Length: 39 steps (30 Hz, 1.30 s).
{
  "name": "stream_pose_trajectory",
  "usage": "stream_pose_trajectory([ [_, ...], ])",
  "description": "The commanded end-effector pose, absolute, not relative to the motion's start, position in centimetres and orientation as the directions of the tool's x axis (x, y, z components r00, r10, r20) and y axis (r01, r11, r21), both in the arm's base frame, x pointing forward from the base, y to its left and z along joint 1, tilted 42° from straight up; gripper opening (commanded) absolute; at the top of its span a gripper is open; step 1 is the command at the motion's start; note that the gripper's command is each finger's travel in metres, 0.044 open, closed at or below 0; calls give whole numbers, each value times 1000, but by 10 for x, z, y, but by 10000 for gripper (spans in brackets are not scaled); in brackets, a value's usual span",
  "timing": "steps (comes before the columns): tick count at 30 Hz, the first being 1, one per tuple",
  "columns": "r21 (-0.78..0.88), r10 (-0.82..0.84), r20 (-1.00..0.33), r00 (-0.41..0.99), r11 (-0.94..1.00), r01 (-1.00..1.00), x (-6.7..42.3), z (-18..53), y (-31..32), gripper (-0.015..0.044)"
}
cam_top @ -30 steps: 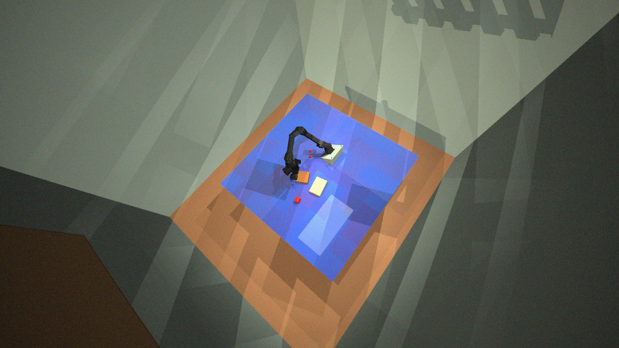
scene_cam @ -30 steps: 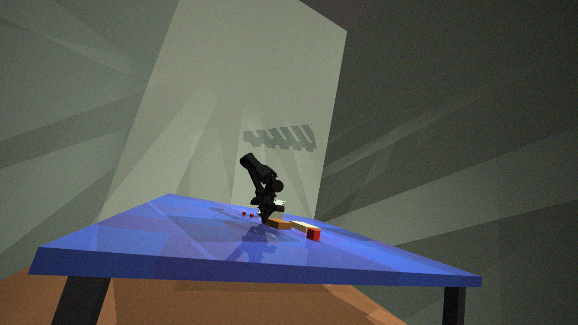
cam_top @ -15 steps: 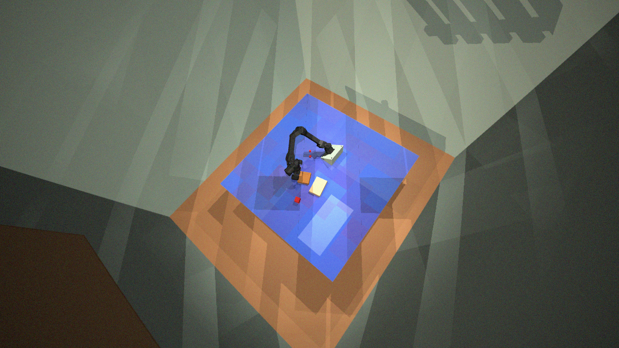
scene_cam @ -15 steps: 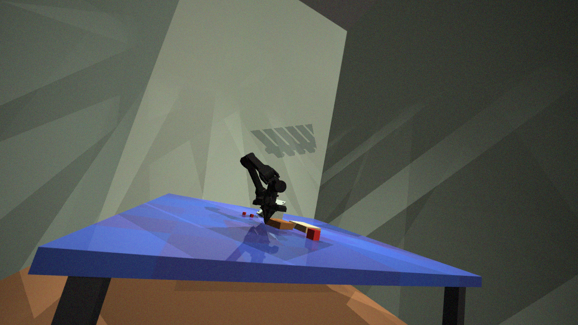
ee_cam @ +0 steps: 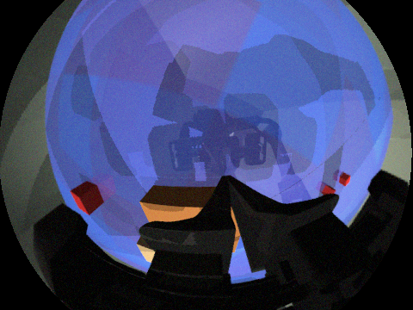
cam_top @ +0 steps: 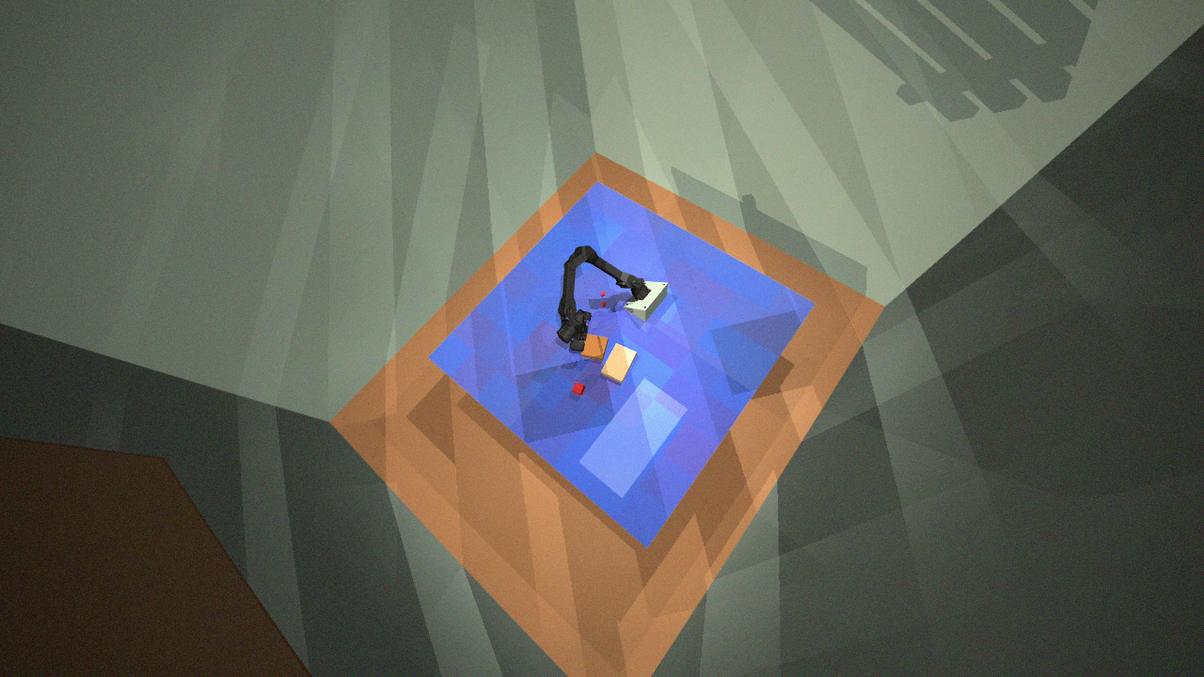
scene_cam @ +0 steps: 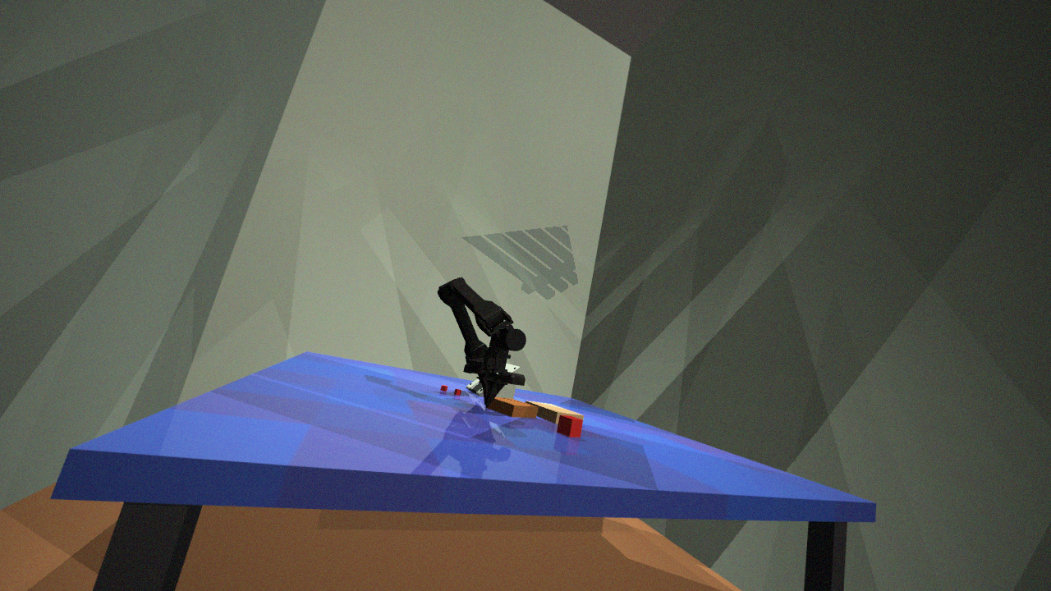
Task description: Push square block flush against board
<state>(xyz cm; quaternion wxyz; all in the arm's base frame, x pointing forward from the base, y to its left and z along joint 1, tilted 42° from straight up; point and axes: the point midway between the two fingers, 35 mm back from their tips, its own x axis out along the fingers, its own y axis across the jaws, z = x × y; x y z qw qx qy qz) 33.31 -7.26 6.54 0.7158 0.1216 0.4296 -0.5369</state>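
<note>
My end effector (cam_top: pixel 578 339) sits low over the blue counter (cam_top: pixel 723 337), just left of centre in the top view, with its fingers pressed together and nothing between them. In the exterior view the closed tips (scene_cam: pixel 490 400) come down to the counter right at the left end of the orange square block (scene_cam: pixel 512 406). From the top, the block (cam_top: pixel 595 346) lies directly right of my end effector, touching or nearly touching it; I cannot tell which. In the wrist view the block (ee_cam: pixel 172 207) shows just behind my dark fingers, partly hidden by them.

The pale tan board (cam_top: pixel 618 362) lies flat just right of and below the block in the top view. The two are very close, and whether their sides meet I cannot tell.

A small red cube (cam_top: pixel 578 387) stands apart, below the block and board. Two tiny red bits (scene_cam: pixel 443 387) lie further back, near my grey base (cam_top: pixel 650 297) at the upper middle of the counter.
</note>
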Motion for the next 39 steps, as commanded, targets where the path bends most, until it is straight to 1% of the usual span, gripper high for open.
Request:
stream_pose_trajectory([
  [1, -294, -660, -750, 44, 392, 872, 328, 59, -69, 0],
  [27, -293, -658, -752, 44, 393, 871, 319, 42, -50, 0],
  [39, -293, -659, -751, 44, 393, 872, 328, 50, -59, 0],
])
